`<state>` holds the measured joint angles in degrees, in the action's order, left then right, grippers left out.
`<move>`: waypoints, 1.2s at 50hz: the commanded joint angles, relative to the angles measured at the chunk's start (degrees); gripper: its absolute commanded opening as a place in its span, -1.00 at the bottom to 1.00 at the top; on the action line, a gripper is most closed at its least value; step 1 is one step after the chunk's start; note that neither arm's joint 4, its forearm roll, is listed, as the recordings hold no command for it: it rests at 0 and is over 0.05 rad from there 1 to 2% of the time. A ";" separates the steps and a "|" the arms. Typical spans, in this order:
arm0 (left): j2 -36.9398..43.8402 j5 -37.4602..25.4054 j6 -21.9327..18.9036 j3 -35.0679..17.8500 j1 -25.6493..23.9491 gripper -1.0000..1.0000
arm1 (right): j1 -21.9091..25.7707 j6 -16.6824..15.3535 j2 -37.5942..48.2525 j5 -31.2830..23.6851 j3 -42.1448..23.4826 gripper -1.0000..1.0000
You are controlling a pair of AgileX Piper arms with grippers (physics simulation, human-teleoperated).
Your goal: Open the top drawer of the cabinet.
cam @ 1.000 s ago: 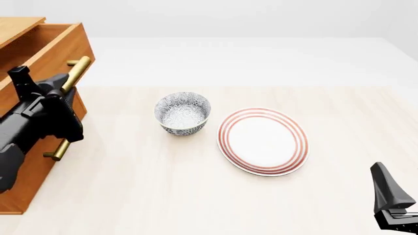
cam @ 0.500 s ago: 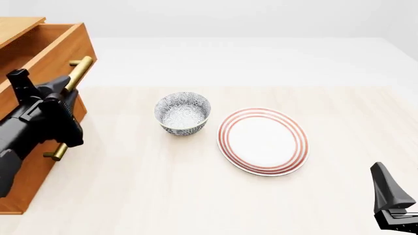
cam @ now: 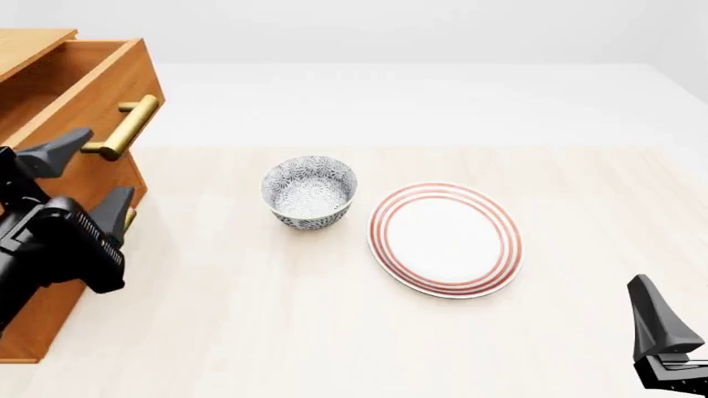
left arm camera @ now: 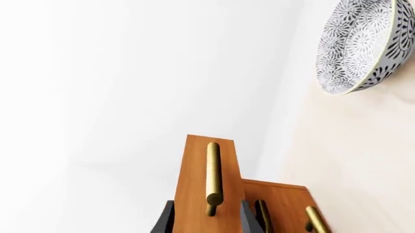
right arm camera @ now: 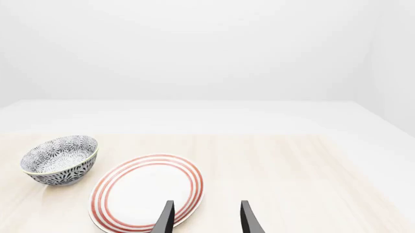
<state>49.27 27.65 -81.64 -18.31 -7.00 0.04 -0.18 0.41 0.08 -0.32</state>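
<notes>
The cabinet stands at the table's left edge. Its top drawer is pulled out, and its brass bar handle is free. My left gripper is open and empty, just in front of and below that handle, not touching it. In the left wrist view the top drawer's front and handle lie beyond my open left gripper, with the two lower handles beside them. My right gripper rests at the near right, open and empty; it also shows in the right wrist view.
A patterned blue-grey bowl sits mid-table, right of the cabinet. A white plate with red rings lies to its right. Both show in the right wrist view, the bowl and the plate.
My left gripper has let go of the top drawer's handle, opened, and drawn back towards me. The drawer stays pulled out. The right arm has not moved.
</notes>
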 commanded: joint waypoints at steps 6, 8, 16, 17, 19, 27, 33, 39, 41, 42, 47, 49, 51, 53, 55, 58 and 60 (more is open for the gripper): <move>-17.98 -12.09 2.06 2.28 -2.90 1.00 | -0.01 0.16 0.01 0.02 0.06 1.00; -20.46 -14.82 2.64 1.52 -3.24 1.00 | -0.02 0.18 0.01 0.02 0.06 1.00; -25.02 -27.76 9.97 -6.09 -4.33 1.00 | -0.02 0.16 0.02 0.02 0.06 1.00; -24.42 -28.35 10.79 -6.75 -4.80 1.00 | -0.02 0.16 0.01 0.02 0.06 1.00; -24.96 -31.36 13.15 -8.57 -4.19 1.00 | -0.01 0.16 0.01 0.02 0.06 1.00; -25.27 -48.34 28.84 -21.55 -1.58 1.00 | -0.01 0.17 0.00 0.02 0.06 1.00; -20.66 -52.78 38.21 -27.64 -2.75 1.00 | -0.03 0.18 0.01 0.02 0.06 1.00; -17.42 -55.79 48.55 -31.25 -0.98 1.00 | -0.02 0.17 0.01 0.02 0.06 1.00; -15.89 -57.04 51.34 -32.21 0.29 1.00 | -0.01 0.17 0.01 0.02 0.06 1.00; -15.88 -57.05 51.34 -32.24 0.29 1.00 | -0.01 0.17 0.01 0.02 0.06 1.00; -11.51 -59.61 58.90 -35.55 1.06 1.00 | -0.02 0.17 0.00 0.02 0.06 1.00; -10.83 -59.97 60.00 -36.15 0.84 1.00 | -0.02 0.17 0.00 0.02 0.06 1.00; -9.93 -60.70 60.82 -36.97 1.44 1.00 | -0.03 0.18 0.00 0.02 0.06 1.00; -9.02 -61.63 61.76 -37.91 1.99 1.00 | -0.02 0.16 0.01 0.02 0.06 1.00; -8.58 -62.51 63.68 -39.33 2.04 1.00 | -0.02 0.17 0.01 0.02 0.06 1.00; -7.07 -63.72 65.69 -41.55 1.23 1.00 | -0.02 0.16 0.01 0.02 0.06 1.00; -6.00 -65.15 66.93 -42.89 2.76 1.00 | -0.02 0.18 0.01 0.02 0.06 1.00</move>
<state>40.20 -31.29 -24.44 -55.28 -5.93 0.04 -0.18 0.41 0.08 -0.32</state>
